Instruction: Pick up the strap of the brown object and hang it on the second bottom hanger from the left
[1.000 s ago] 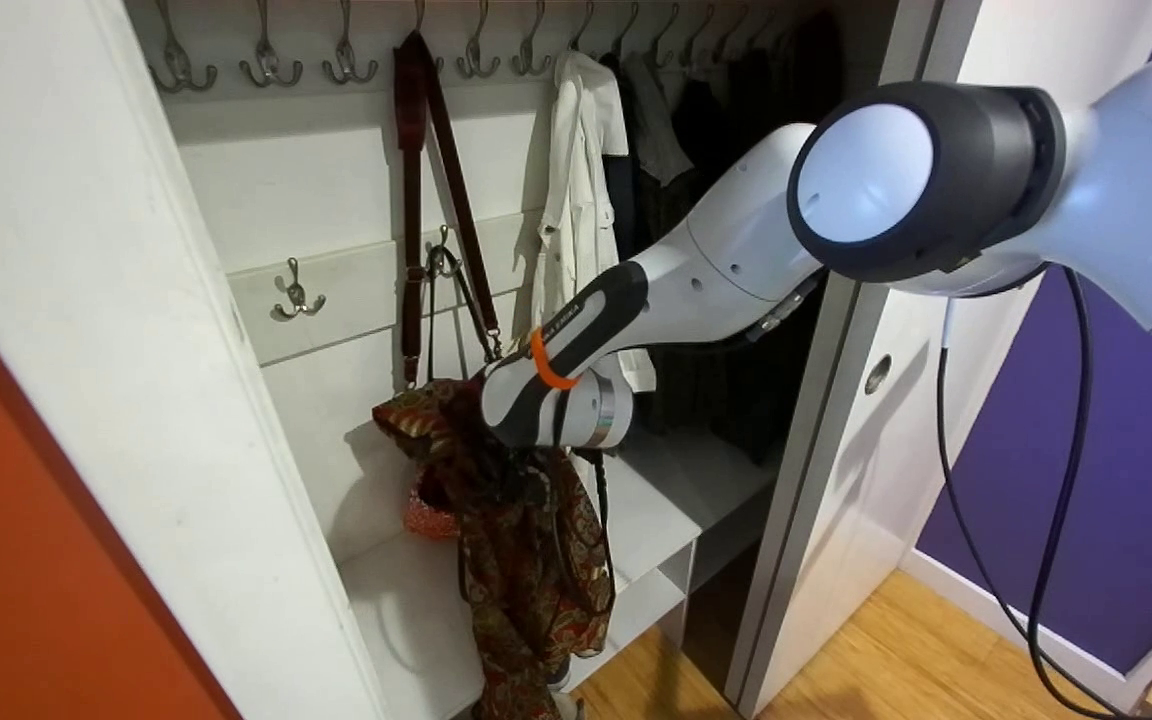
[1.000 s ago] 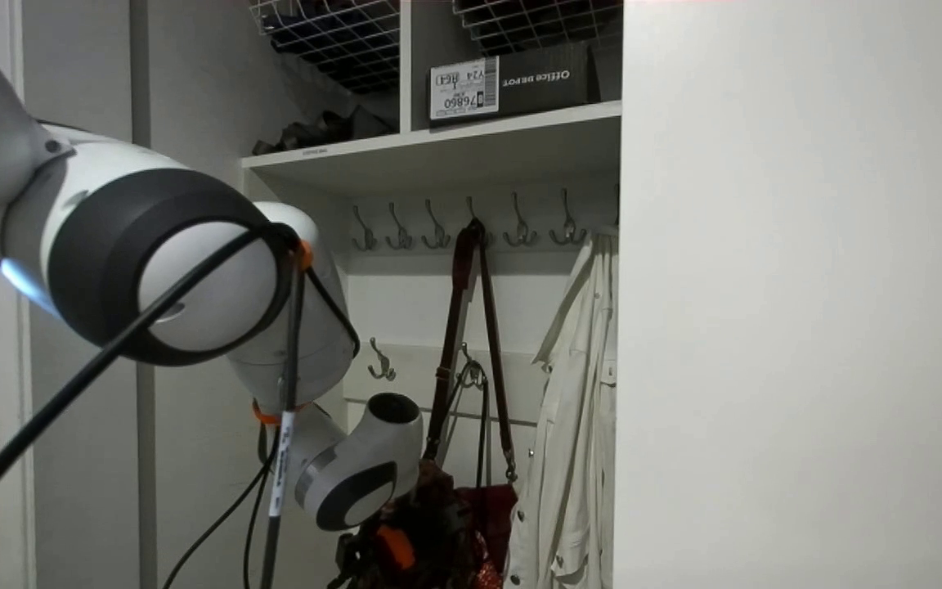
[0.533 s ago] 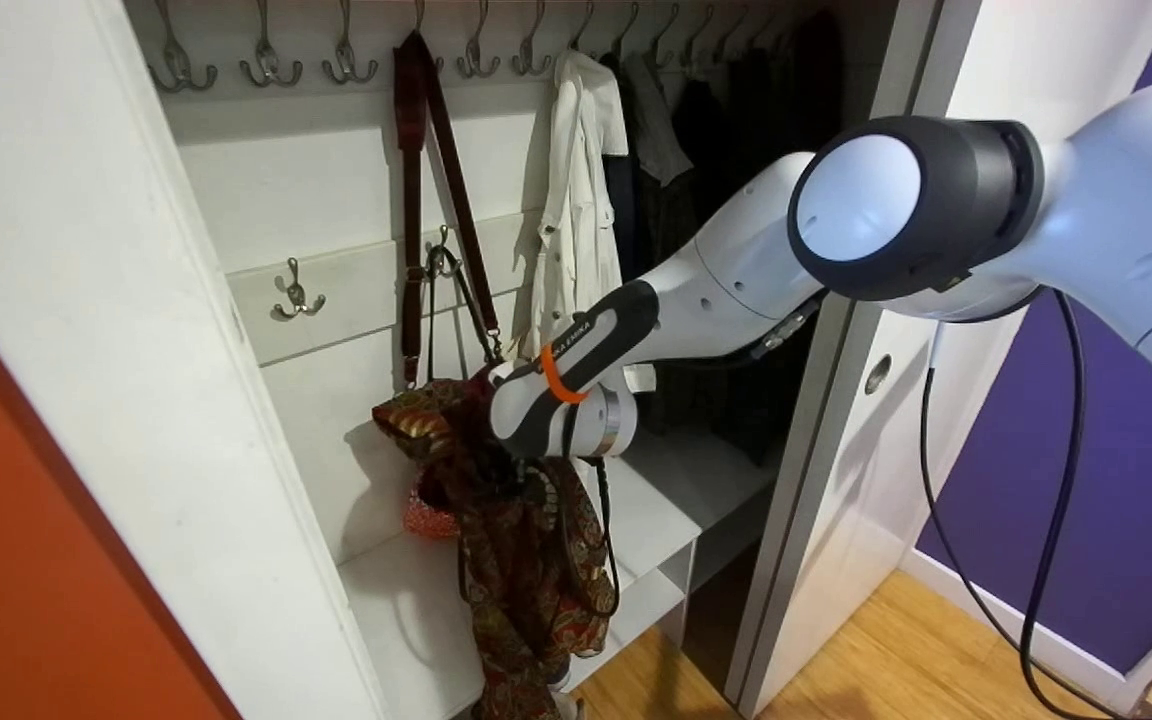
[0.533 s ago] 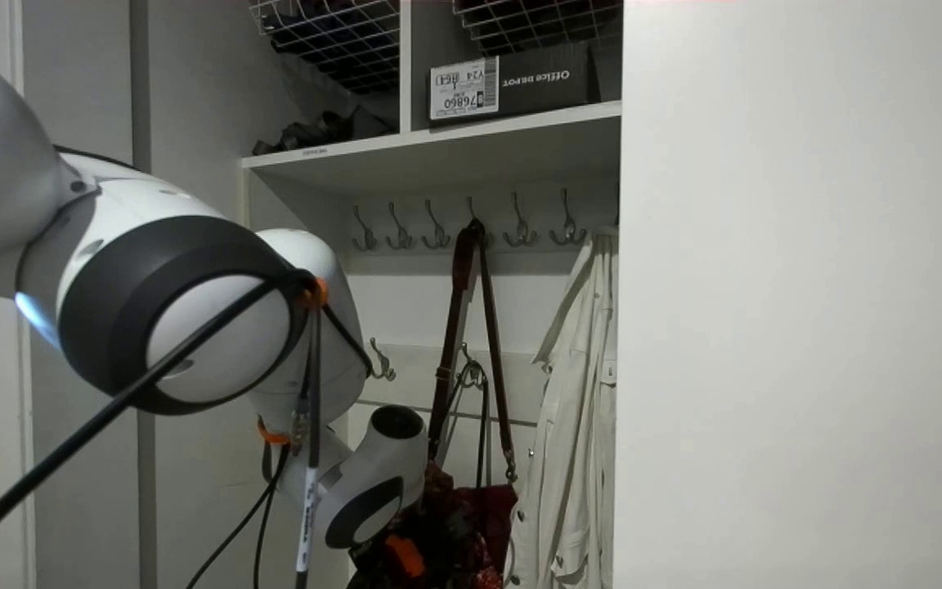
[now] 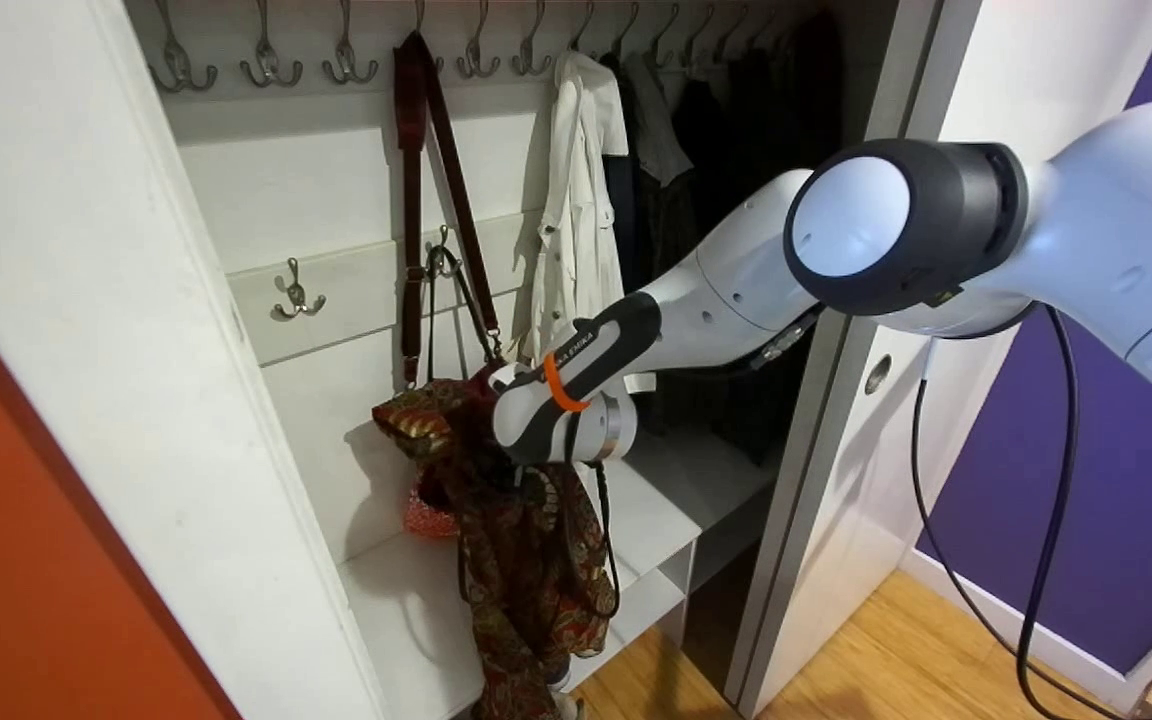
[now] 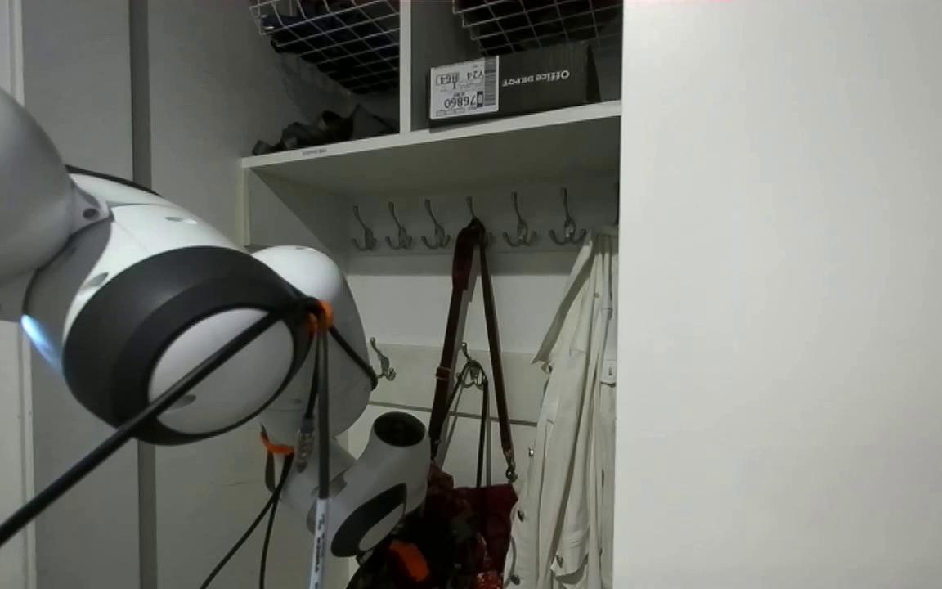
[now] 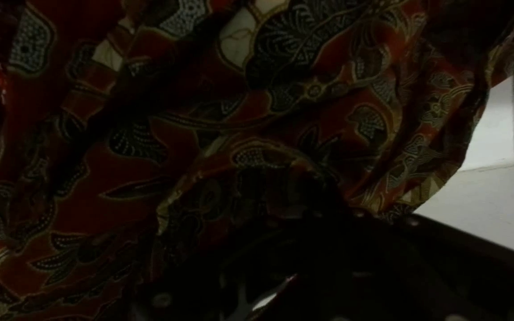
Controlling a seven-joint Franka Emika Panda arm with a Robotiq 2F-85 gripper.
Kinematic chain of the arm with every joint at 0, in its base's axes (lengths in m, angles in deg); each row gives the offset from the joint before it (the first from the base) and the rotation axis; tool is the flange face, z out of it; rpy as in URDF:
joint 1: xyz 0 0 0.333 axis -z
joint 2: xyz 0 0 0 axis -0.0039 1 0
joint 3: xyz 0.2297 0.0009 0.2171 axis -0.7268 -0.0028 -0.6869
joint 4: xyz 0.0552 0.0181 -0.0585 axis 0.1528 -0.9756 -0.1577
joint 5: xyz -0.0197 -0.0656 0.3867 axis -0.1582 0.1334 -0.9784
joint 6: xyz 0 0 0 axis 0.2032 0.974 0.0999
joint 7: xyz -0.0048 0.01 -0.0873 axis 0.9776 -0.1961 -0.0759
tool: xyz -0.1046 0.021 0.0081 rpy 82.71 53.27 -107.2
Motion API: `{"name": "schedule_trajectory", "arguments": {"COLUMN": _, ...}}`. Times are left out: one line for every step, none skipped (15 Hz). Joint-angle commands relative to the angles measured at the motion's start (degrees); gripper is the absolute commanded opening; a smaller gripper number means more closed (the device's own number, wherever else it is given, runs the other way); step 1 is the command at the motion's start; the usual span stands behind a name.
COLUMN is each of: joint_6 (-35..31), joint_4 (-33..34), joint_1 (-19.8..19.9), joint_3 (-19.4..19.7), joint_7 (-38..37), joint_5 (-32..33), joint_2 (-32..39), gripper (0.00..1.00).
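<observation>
The gripper (image 7: 324,245) is a dark mass in the wrist view, and it is nearly shut, but I cannot tell whether it is pinching anything. The mottled brown bag (image 5: 516,570) lies right in front of it; in an exterior view the bag hangs beneath the arm's wrist (image 5: 601,425), overlapping the front edge of the white bench (image 5: 651,515), left of its right-hand front corner.

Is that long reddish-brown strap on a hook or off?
On: in both exterior views, the long strap loops over an upper hook.
</observation>
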Motion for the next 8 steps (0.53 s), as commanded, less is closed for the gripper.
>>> {"name": "schedule_trajectory", "arguments": {"joint_6": -2.4, "joint_4": -0.1, "joint_1": 1.2, "joint_3": -2.0, "joint_7": -1.1, "joint_5": 1.7, "joint_2": -0.3, "gripper": 0.01}}
{"name": "schedule_trajectory", "arguments": {"joint_6": -3.4, "joint_4": -1.0, "joint_1": 0.8, "joint_3": -1.7, "joint_7": -2.0, "joint_5": 1.8, "joint_2": -1.5, "gripper": 0.01}}
{"name": "schedule_trajectory", "arguments": {"joint_6": -4.4, "joint_4": -1.8, "joint_1": 0.8, "joint_3": -1.8, "joint_7": -2.9, "joint_5": 1.7, "joint_2": -2.7, "gripper": 0.01}}
{"name": "schedule_trajectory", "arguments": {"joint_6": -5.3, "joint_4": -2.5, "joint_1": 0.9, "joint_3": -2.2, "joint_7": -3.8, "joint_5": 1.6, "joint_2": -3.7, "gripper": 0.01}}
{"name": "schedule_trajectory", "arguments": {"joint_6": -6.5, "joint_4": -3.1, "joint_1": 0.7, "joint_3": -2.0, "joint_7": -5.0, "joint_5": 1.6, "joint_2": -4.9, "gripper": 0.01}}
{"name": "schedule_trajectory", "arguments": {"joint_6": -7.6, "joint_4": -3.8, "joint_1": 0.1, "joint_3": -1.3, "joint_7": -6.5, "joint_5": 1.7, "joint_2": -6.4, "gripper": 0.01}}
{"name": "schedule_trajectory", "arguments": {"joint_6": -8.6, "joint_4": -4.5, "joint_1": -0.2, "joint_3": -0.8, "joint_7": -8.1, "joint_5": 1.8, "joint_2": -7.7, "gripper": 0.01}}
{"name": "schedule_trajectory", "arguments": {"joint_6": -9.9, "joint_4": -5.0, "joint_1": -1.1, "joint_3": 0.6, "joint_7": -10.0, "joint_5": 1.8, "joint_2": -9.2, "gripper": 0.01}}
